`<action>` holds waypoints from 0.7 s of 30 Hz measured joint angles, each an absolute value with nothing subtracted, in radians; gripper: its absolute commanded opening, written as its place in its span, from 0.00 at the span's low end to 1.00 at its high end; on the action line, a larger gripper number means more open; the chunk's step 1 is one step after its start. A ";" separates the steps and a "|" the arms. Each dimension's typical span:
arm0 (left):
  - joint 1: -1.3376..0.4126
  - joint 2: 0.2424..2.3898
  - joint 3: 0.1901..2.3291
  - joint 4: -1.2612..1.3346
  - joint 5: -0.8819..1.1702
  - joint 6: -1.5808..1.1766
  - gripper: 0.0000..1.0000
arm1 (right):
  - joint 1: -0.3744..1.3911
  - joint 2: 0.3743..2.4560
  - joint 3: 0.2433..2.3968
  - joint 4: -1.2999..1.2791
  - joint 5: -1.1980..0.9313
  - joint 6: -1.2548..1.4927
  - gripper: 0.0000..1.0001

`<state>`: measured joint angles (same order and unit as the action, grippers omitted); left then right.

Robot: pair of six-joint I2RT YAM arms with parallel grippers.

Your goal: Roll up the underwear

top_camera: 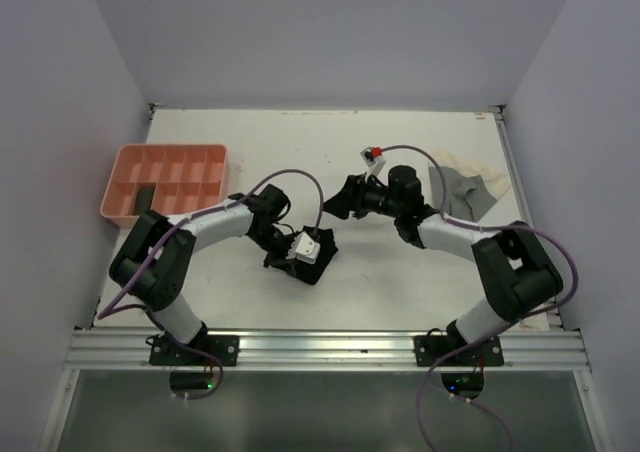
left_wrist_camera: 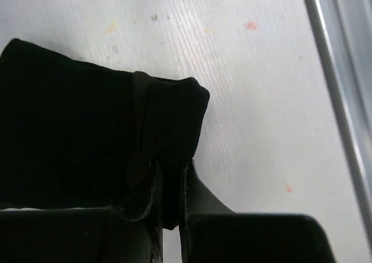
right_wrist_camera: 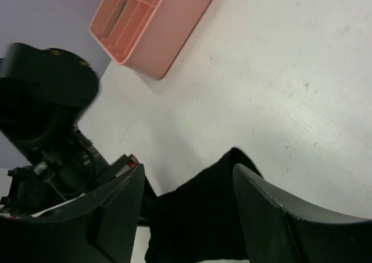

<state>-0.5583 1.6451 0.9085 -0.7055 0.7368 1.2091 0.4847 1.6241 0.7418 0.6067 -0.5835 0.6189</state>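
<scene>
A black underwear piece lies on the white table near the middle, mostly hidden under my left wrist. In the left wrist view the black underwear spreads to the left, and one folded corner of it is pinched between the jaws of my left gripper, which is shut on it. My left gripper sits low on the cloth. My right gripper hovers just behind it. In the right wrist view my right gripper stands open over the black underwear, holding nothing. Cream and grey underwear lie at the back right.
A pink compartment tray stands at the back left, with a dark item in one near compartment; the tray also shows in the right wrist view. The left arm's wrist is close beside my right gripper. A metal rail runs along the near edge.
</scene>
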 measured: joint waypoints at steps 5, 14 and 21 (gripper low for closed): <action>-0.559 1.815 1.065 -0.837 0.842 1.032 0.00 | 0.494 1.370 0.754 0.311 -0.501 0.427 0.64; -0.558 2.051 1.295 -1.011 0.921 0.673 0.00 | 0.525 1.015 0.690 -0.062 -0.421 0.277 0.58; -0.562 2.120 1.377 -1.057 0.881 0.466 0.00 | 0.744 1.018 0.720 -0.242 -0.295 0.162 0.59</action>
<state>-0.5621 2.1204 1.3766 -1.0573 0.8806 0.4660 0.7437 1.0183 0.7197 -0.2420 -0.2947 0.1616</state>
